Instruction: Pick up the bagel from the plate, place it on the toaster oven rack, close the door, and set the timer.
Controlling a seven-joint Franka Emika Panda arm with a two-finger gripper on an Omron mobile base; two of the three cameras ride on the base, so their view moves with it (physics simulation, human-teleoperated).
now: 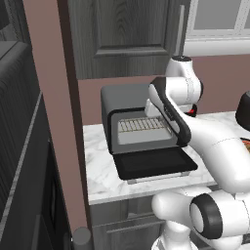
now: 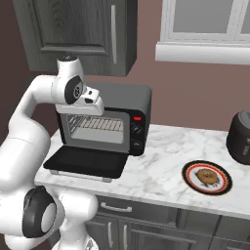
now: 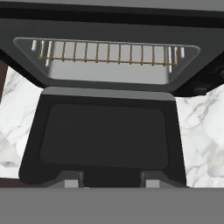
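Observation:
The toaster oven [image 2: 127, 105] stands on the marble counter with its black door [image 2: 85, 162] [image 1: 154, 163] folded down flat. Inside lies the bare wire rack [image 2: 100, 123] [image 1: 141, 125] [image 3: 107, 52]. My hand hangs just above and in front of the oven's mouth. In the hand view my gripper [image 3: 112, 180] is open over the door [image 3: 105, 135], with nothing between its fingertips [image 3: 72, 179]. The bagel [image 2: 207, 177] lies on the orange-rimmed plate [image 2: 185, 175], far to the right of the oven and away from my gripper.
The oven's knobs [image 2: 136, 129] sit on its right-hand panel below a red light. A dark rounded appliance [image 2: 240, 136] stands at the counter's far right. Dark cabinets hang above the oven, and a tall brown panel [image 1: 49, 122] bounds the counter's left end.

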